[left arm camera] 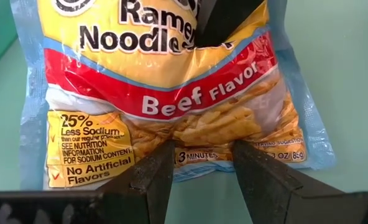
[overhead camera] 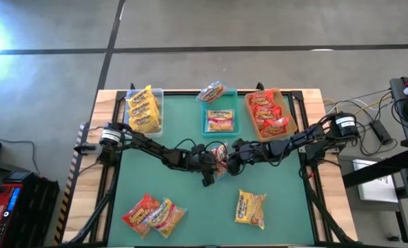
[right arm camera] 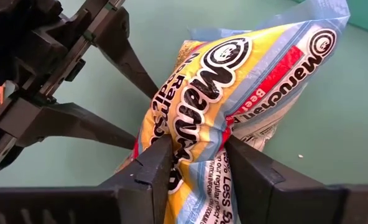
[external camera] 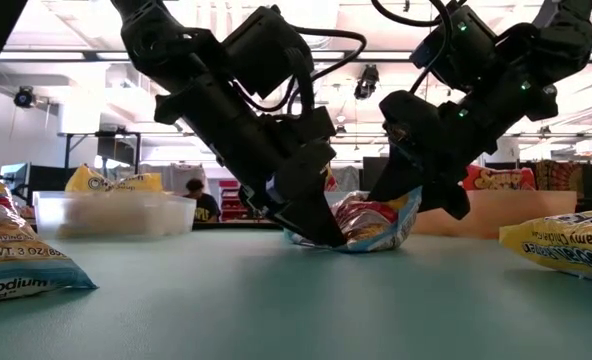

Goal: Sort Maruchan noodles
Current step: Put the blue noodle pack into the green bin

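The beef packet (right arm camera: pixel 234 99) sits mid-table, puckered between the right gripper (right arm camera: pixel 196 162), whose fingers pinch one end. The left gripper (left arm camera: pixel 199 171) clamps the other end, probably a handover, down at the mat (overhead camera: pixel 190 186).

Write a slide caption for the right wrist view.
Right gripper fingers pinch one end of a Beef Flavor Maruchan ramen packet above the green table, with the left gripper at its far side.

Grey concrete floor (overhead camera: pixel 259 24); bright ceiling lights (external camera: pixel 76 55), perhaps shelving behind.
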Motion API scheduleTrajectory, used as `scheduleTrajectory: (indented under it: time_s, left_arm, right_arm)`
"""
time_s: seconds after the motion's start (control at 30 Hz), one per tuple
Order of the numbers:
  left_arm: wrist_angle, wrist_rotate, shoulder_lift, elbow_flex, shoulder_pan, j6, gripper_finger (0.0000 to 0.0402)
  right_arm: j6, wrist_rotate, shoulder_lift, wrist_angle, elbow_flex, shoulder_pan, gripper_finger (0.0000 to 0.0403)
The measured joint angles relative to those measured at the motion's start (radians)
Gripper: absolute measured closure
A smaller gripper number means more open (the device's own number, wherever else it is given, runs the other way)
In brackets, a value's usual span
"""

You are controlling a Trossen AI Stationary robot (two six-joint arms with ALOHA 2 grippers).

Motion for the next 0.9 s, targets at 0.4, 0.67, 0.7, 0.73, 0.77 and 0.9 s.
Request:
scheduleTrajectory:
  time_s: [0.4,0.67,0.7,0.73,0.77,0.9]
  left_arm:
    - [-0.020,-0.011,-0.073,-0.003,-0.002,-0.009,0.0249]
    - [-0.086,-0.010,-0.105,0.000,-0.004,-0.054,0.0249]
    - [-0.109,-0.010,-0.110,0.000,-0.004,-0.067,0.0249]
    - [-0.133,-0.009,-0.117,0.000,-0.005,-0.077,0.0249]
    - [-0.155,-0.009,-0.122,0.000,-0.006,-0.088,0.0249]
    - [-0.211,-0.006,-0.138,0.000,-0.009,-0.123,0.0249]
  right_arm:
    - [-0.042,-0.019,0.000,-0.009,0.000,0.002,0.0334]
    - [-0.083,-0.019,-0.039,-0.081,0.000,0.002,0.0356]
    - [-0.090,-0.019,-0.048,-0.092,-0.001,0.002,0.0358]
    - [-0.093,-0.018,-0.059,-0.100,-0.002,0.002,0.0359]
    - [-0.099,-0.018,-0.071,-0.109,-0.002,0.002,0.0360]
    - [-0.144,-0.014,-0.125,-0.134,-0.002,0.002,0.0361]
